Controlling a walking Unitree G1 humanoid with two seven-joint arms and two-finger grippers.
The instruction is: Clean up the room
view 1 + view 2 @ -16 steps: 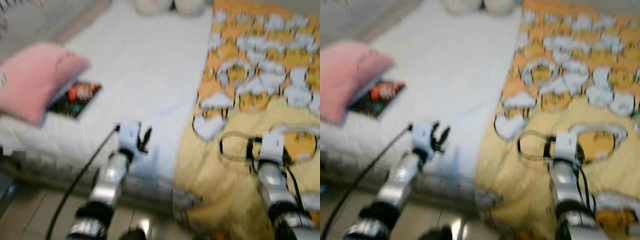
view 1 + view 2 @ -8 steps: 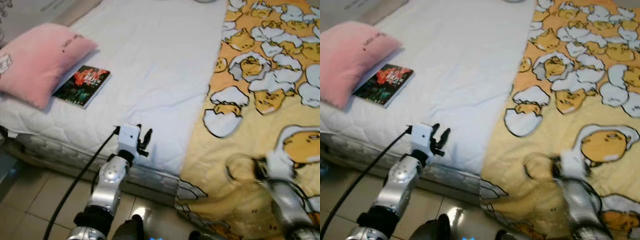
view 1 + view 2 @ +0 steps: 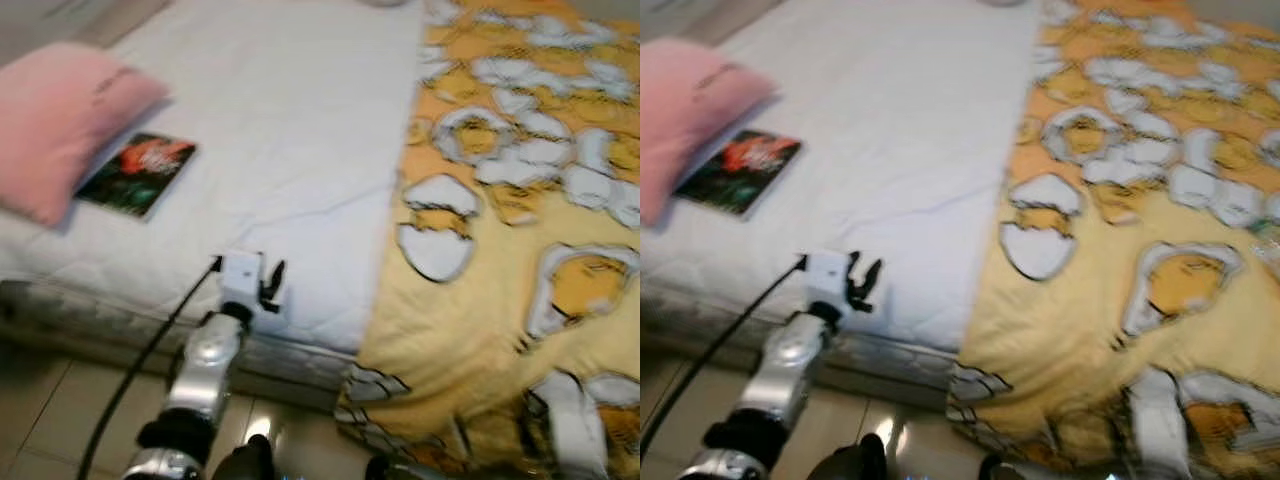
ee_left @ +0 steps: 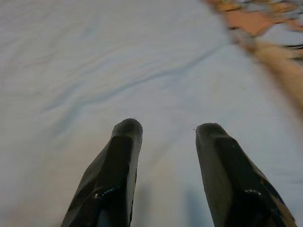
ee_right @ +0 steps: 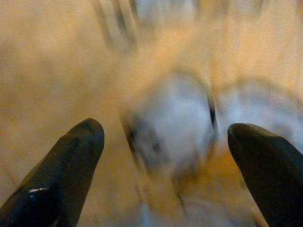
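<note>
Both grippers released at the near edge of the bed.

The left gripper [image 3: 270, 283] hovers fingers parted over the white sheet [image 3: 290, 150]. The right gripper [image 5: 163, 156], spread wide, faces the yellow egg-print blanket [image 3: 520, 200], probably close above it. A book [image 3: 137, 174] lies beside the pink pillow [image 3: 60, 130], well apart from both.

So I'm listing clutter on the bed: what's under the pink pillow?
A dark book with a red cover picture lies on the white sheet, one edge tucked under the pink pillow. Anything further beneath the pillow is covered.
</note>
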